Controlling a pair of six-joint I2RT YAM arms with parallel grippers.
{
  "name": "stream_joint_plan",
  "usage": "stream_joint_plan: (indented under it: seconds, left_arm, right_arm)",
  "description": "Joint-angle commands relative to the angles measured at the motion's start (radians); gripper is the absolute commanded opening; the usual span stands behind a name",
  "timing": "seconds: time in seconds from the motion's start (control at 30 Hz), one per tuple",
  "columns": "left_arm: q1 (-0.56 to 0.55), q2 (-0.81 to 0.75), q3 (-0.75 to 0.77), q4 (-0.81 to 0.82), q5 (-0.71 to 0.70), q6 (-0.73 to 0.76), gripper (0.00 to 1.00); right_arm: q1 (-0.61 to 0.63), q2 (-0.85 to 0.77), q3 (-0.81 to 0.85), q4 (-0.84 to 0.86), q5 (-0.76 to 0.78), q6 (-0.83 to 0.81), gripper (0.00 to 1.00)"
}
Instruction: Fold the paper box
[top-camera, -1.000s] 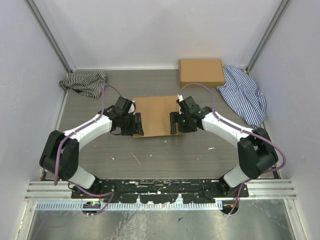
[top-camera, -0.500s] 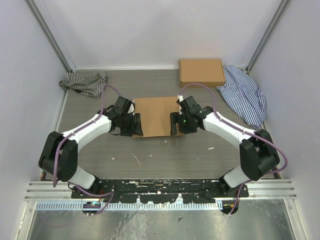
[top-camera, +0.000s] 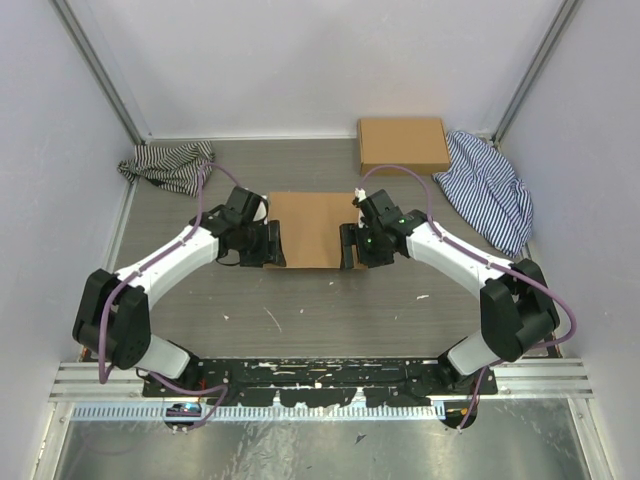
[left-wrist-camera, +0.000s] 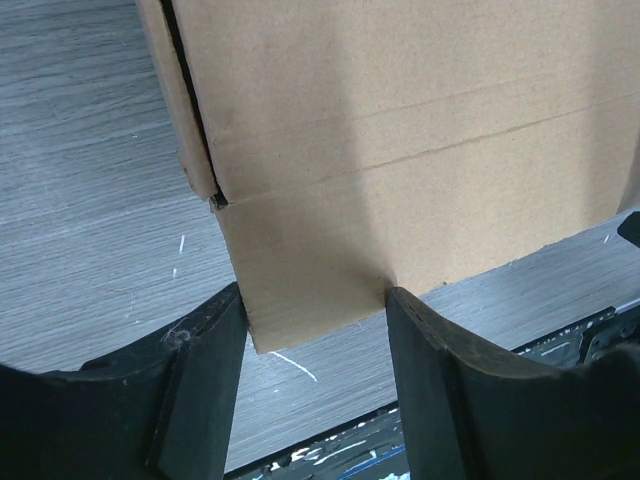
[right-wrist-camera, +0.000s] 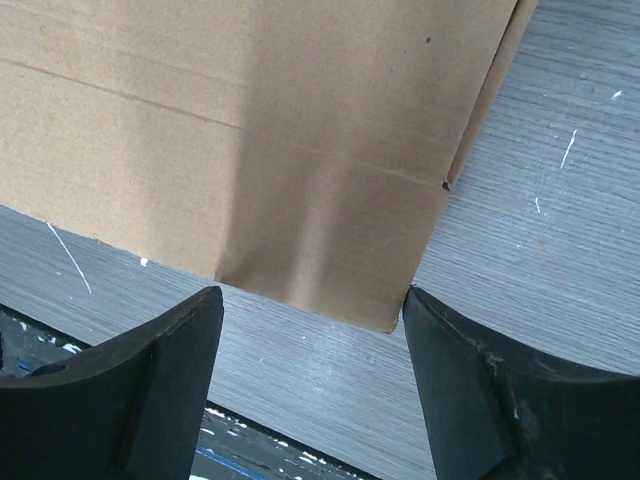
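The paper box (top-camera: 312, 228) lies flat and closed in the middle of the table, a plain brown cardboard rectangle. My left gripper (top-camera: 272, 245) holds it by its near left corner. In the left wrist view the paper box (left-wrist-camera: 400, 130) has that corner between the two black fingers (left-wrist-camera: 200, 380) of the left gripper (left-wrist-camera: 315, 300). My right gripper (top-camera: 348, 246) holds it by the near right corner. In the right wrist view the paper box (right-wrist-camera: 270, 130) ends just at the tips of the right gripper (right-wrist-camera: 312, 300). Both grippers hold the paper box.
A smaller ready-made brown cardboard box (top-camera: 403, 145) sits at the back right. Beside it lies a blue-striped cloth (top-camera: 490, 190). A dark-striped cloth (top-camera: 168, 163) is bunched at the back left. White walls close in the table on three sides.
My left arm has shifted a little to the left and away, its gripper still at the box's near left corner. The right arm and the box have barely moved.
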Motion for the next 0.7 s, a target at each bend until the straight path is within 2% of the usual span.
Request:
stream_joint_plan:
  seconds: [0.0, 0.3, 0.67]
  left_arm:
    - [-0.007, 0.013, -0.006, 0.042, 0.041, -0.005, 0.63]
    - [-0.007, 0.061, -0.051, 0.121, 0.059, -0.018, 0.63]
    - [-0.007, 0.093, -0.058, 0.136, 0.045, -0.010, 0.62]
  right_arm:
    - [0.008, -0.002, 0.019, 0.076, -0.026, 0.000, 0.77]
    - [0.008, 0.017, -0.040, 0.159, -0.011, -0.003, 0.77]
    - [0.008, 0.022, -0.073, 0.208, 0.016, -0.022, 0.75]
